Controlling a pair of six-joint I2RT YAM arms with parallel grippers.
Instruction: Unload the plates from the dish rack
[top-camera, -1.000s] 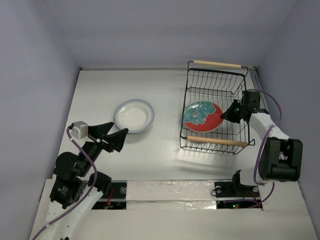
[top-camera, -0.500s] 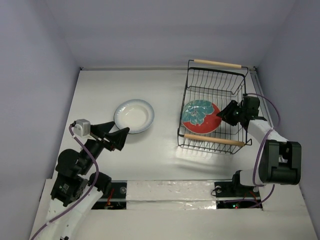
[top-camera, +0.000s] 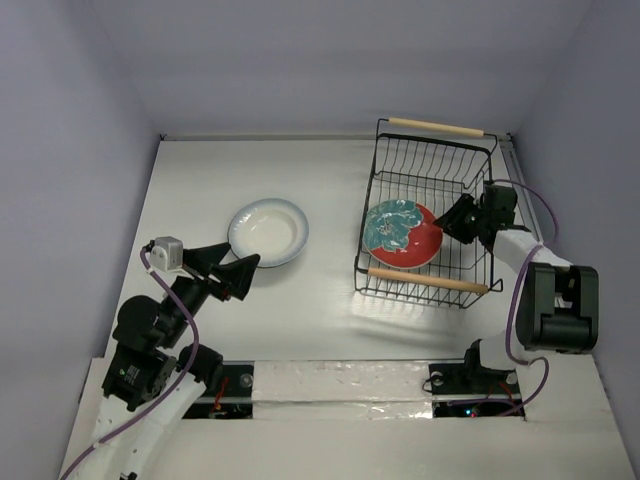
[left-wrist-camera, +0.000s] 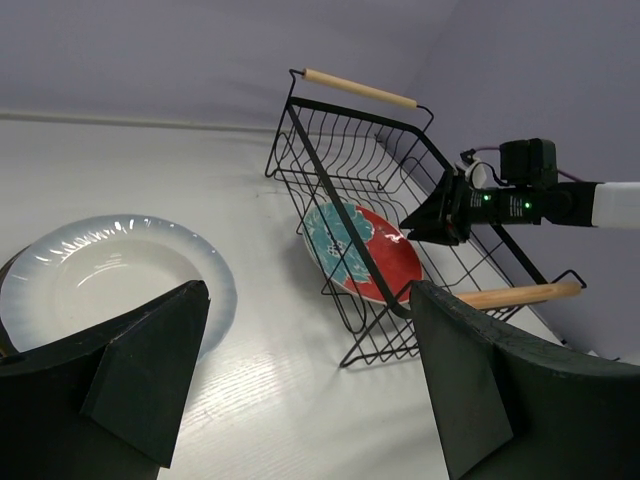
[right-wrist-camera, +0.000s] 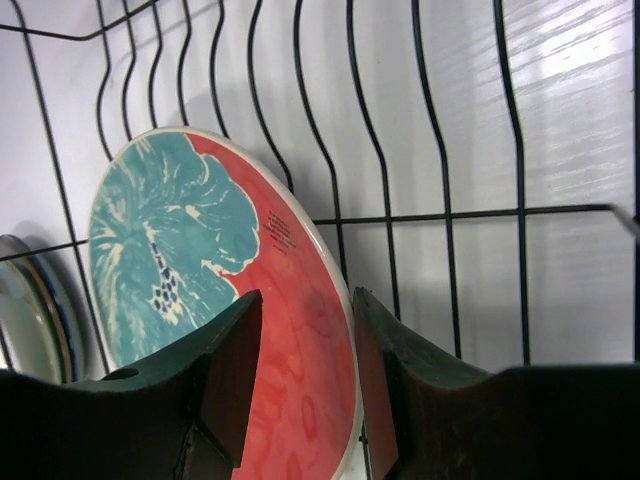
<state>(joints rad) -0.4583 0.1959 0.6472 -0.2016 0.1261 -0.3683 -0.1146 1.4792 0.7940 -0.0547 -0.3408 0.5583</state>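
During the last second the right fingers (top-camera: 458, 217) moved slightly up the top view and closer to the red plate (top-camera: 412, 248). They ended astride its rim, one finger on the face and one behind. The dish rack (top-camera: 435, 127) slid a little to the left on the worktop (top-camera: 300, 190), and its near wooden handle (top-camera: 428, 280) went with it. The right arm's elbow pulled in toward the rack. The left arm's wrist shifted slightly forward.

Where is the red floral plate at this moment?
In the top view, the red plate leans inside the dish rack on the robot's right side, just behind the rack's front handle, with the right gripper straddling its right rim.
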